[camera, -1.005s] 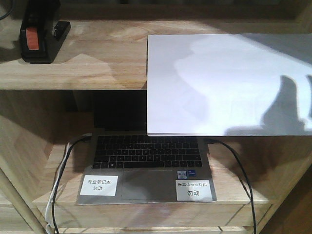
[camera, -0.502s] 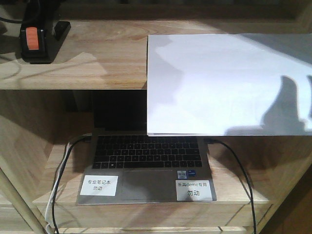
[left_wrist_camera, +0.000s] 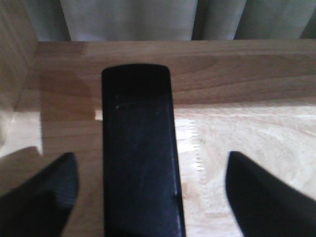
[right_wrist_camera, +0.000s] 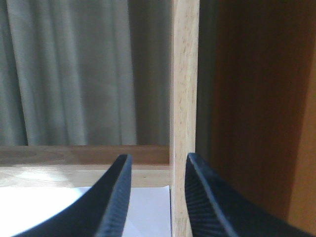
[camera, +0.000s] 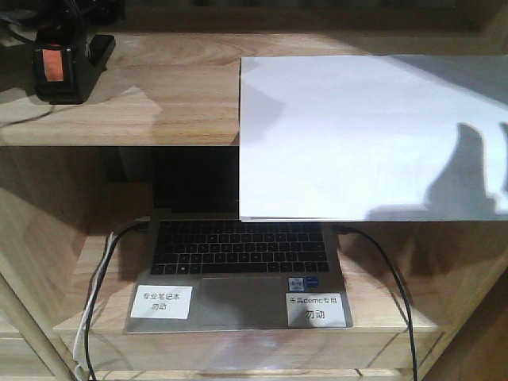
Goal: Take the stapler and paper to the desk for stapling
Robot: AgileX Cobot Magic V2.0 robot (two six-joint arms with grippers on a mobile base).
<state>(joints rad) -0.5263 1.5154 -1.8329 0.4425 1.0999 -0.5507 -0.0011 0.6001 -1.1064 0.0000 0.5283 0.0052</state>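
The shelf unit (camera: 159,103) is light wood and fills the front view. It has an upper shelf board and a lower compartment.

The paper (camera: 357,135) is a blank white sheet lying flat on the right part of the upper shelf. Its near edge overhangs the shelf front and hides the top of the compartment below. A dark shadow falls on its right portion. In the right wrist view, a corner of the paper (right_wrist_camera: 49,207) lies below the fingers, beside a pale wooden upright (right_wrist_camera: 183,74).

The laptop (camera: 238,262) sits open in the lower compartment, keyboard facing forward, and the overhanging sheet partly covers its screen.

The stapler (camera: 59,67) is black with an orange patch (camera: 52,63) on top. It rests at the far left of the upper shelf, well apart from the paper. In the left wrist view the stapler (left_wrist_camera: 138,153) runs lengthwise up the middle of the frame.

The left gripper (left_wrist_camera: 150,163) straddles the stapler with its jaws wide apart. Bare shelf wood shows between each of the fingers (left_wrist_camera: 49,192) and the stapler body, so there is no contact.

The right gripper (right_wrist_camera: 159,163) has its jaws apart by a narrow gap, with nothing clamped. The upright shows through that gap. A grey curtain (right_wrist_camera: 74,74) hangs behind, and a dark brown panel (right_wrist_camera: 256,98) stands to the right.

Two white labels with printed text sit on the laptop palm rest, one at the left (camera: 161,302) and one at the right (camera: 315,309).

Black cables (camera: 393,278) leave both sides of the laptop.
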